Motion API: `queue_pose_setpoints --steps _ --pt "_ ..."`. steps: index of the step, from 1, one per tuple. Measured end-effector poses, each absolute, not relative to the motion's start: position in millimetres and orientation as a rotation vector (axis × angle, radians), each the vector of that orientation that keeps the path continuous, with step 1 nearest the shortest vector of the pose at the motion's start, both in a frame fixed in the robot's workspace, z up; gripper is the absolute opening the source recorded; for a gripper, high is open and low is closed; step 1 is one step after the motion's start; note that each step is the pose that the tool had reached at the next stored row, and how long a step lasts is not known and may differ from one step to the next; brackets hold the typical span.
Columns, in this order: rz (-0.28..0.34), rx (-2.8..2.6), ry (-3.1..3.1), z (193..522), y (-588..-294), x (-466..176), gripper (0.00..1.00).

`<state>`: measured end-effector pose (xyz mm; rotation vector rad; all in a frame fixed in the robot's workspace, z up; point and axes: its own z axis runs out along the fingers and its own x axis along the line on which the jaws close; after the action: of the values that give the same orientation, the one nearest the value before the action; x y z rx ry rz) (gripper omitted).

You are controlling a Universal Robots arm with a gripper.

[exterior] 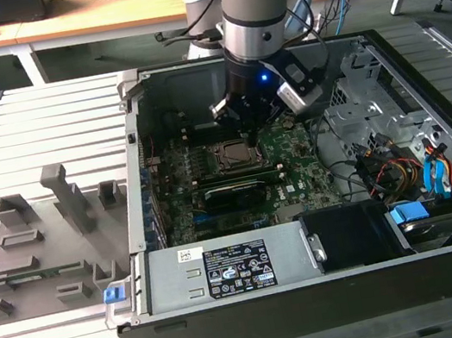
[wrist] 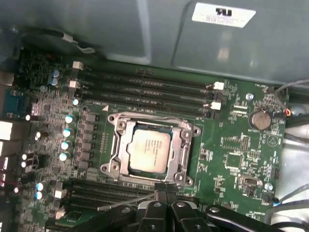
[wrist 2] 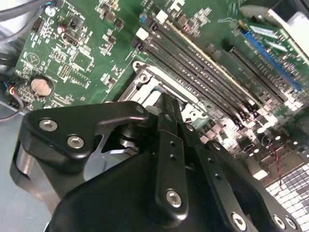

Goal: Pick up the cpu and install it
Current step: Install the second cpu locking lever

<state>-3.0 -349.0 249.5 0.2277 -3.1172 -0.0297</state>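
cpu point(wrist: 149, 146): small square chip, pale silver-grey top, lying flat inside socket frame point(wrist: 117, 150) on motherboard point(wrist: 231, 150) | gripper point(wrist: 166, 191): fingers pressed together, holding nothing, just off the frame's 6 o'clock edge in first wrist view

Silver-grey cylindrical robot arm point(exterior: 254, 6) comes straight down, wrist vertical, blue light lit on the wrist. Black metal pincer point(exterior: 249, 137) points downward, its two black fingers point(wrist 2: 164, 121) drawn together to a narrow tip with nothing held between them. Black linkage bars and screws of the pincer show in both wrist views.
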Motion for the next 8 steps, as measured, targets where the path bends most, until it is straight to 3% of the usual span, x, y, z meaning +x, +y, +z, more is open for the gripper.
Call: queue_pose_setpoints --steps 6,8 --pt "-0.032 0.228 -3.117 248.9 -368.5 -3.1 0.11" --pt "-0.084 0.228 -3.119 248.7 -377.9 -4.3 0.11"
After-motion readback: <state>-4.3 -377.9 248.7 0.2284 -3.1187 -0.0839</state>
